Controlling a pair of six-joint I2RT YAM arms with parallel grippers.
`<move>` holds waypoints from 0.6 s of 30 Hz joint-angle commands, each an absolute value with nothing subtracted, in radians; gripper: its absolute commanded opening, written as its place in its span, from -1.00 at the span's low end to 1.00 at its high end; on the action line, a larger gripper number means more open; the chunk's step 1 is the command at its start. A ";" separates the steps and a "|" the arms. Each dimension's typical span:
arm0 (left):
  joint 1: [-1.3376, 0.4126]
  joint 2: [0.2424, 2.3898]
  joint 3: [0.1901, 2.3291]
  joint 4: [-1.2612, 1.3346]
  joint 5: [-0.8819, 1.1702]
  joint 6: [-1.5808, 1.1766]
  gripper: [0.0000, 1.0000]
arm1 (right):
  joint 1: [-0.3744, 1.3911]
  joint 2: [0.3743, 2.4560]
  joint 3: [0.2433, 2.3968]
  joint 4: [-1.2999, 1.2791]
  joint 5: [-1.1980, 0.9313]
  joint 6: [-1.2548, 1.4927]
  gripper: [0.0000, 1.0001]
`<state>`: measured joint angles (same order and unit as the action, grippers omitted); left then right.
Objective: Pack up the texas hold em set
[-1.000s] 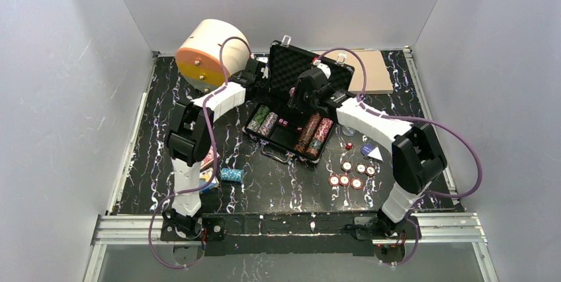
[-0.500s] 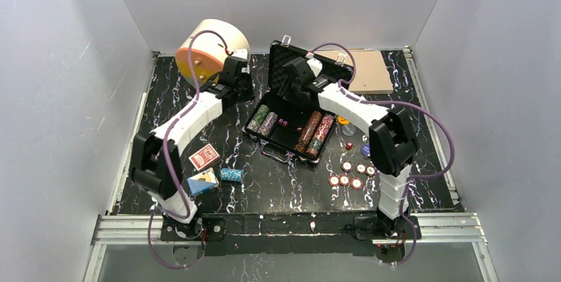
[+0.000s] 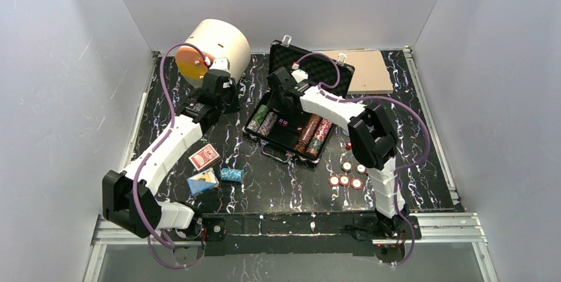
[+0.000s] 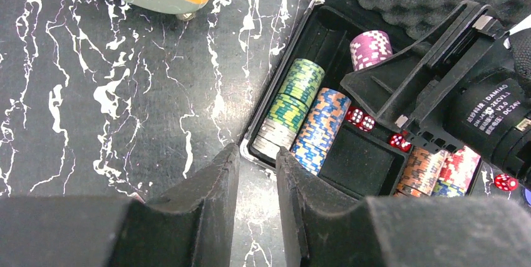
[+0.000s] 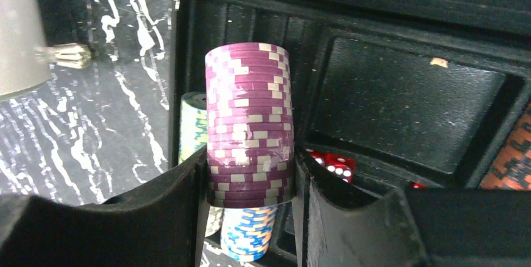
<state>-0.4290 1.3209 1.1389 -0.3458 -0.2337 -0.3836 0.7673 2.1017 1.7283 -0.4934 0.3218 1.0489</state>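
A stack of purple poker chips (image 5: 250,123) is pinched by the right gripper (image 5: 250,182) over the open briefcase (image 3: 323,69), which is set mid-way across the table (image 3: 278,186). The left gripper (image 4: 258,160) is held just beside the case's left edge, jaws slightly parted.

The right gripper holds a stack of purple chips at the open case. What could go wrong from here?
1. The purple chips reach past the fingers of the right gripper; the unclamped ones may slip and scatter.
2. Red dice lie in the case just beside the stack; it may land on them and sit tilted.
3. The left gripper hangs at the case's edge, close to the right gripper; the two may bump.
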 commanded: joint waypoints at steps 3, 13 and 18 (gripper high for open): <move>-0.425 1.287 1.134 -0.362 -0.209 -0.405 -0.46 | 0.770 2.137 1.852 -0.542 0.411 1.052 -0.46; -0.425 1.293 1.136 -0.353 -0.177 -0.407 -0.46 | 0.771 2.178 1.864 -0.510 0.438 1.098 -0.37; -0.425 1.286 1.124 -0.356 -0.182 -0.407 -0.46 | 0.770 2.201 1.879 -0.522 0.459 1.132 -0.30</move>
